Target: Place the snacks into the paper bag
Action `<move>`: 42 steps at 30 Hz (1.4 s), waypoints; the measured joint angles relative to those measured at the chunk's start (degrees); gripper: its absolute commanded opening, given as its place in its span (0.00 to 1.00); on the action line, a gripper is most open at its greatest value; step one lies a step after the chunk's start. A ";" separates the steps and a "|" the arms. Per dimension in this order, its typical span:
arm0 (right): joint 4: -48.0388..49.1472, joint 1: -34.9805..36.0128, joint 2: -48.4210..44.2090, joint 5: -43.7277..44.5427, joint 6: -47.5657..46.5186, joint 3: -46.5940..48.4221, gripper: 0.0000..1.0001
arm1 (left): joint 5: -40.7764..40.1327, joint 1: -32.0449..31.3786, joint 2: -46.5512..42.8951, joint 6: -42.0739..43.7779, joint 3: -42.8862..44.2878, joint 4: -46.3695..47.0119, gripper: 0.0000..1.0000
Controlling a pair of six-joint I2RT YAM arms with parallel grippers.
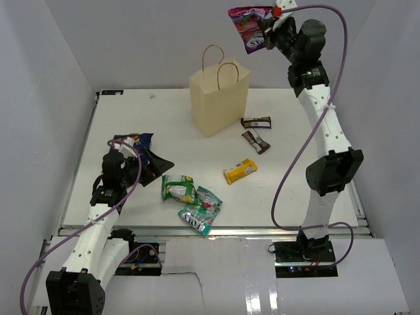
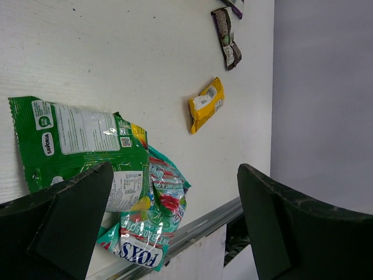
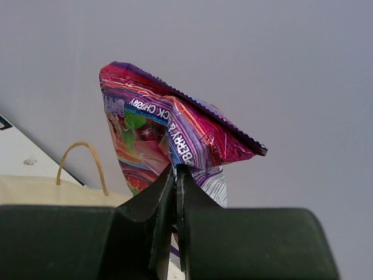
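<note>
White counter [image 1: 131,111] and pale walls [image 1: 131,39] frame the cream paper bag [image 1: 220,105], which stands upright with its two loop handles [image 1: 220,62] raised over the open mouth. My right pincer [image 1: 269,31] hangs high above and off to the right of the paper bag. Its jaws are clamped together on one edge of a purple candy bag [image 1: 248,27]; only a thin strip of foil sits between the fingers, and the rest flops out toward the paper bag's side. My left pincer [image 1: 152,161] sits low, well to the left of the paper bag, jaws apart and holding nothing, with a dark blue snack packet [image 1: 133,140] just beside it.

As I judge it, letting go from here would drop the packet outside the mouth, onto the counter right of the paper bag, near the dark brown bar [image 1: 256,123]. Slick foil in so narrow a pinch may slide out as I swing across. If I come in too low, packet or wrist could snag a handle or nudge the rim, and so light a bag may tip. A wide, flat packet may also lodge on the handles rather than fall in.
</note>
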 measured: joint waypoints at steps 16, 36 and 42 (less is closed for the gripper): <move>6.58 5.84 7.87 -4.46 -2.36 -9.57 0.18 | -3.48 0.00 0.76 1.44 1.11 -2.01 0.98; 3.82 -0.48 -4.48 -16.61 -3.93 -17.42 0.84 | -38.27 0.37 37.44 19.39 38.32 -22.08 0.84; -3.10 -5.55 -15.74 -22.60 -6.01 -32.59 0.89 | -41.77 -0.76 50.23 39.30 42.88 -17.35 0.86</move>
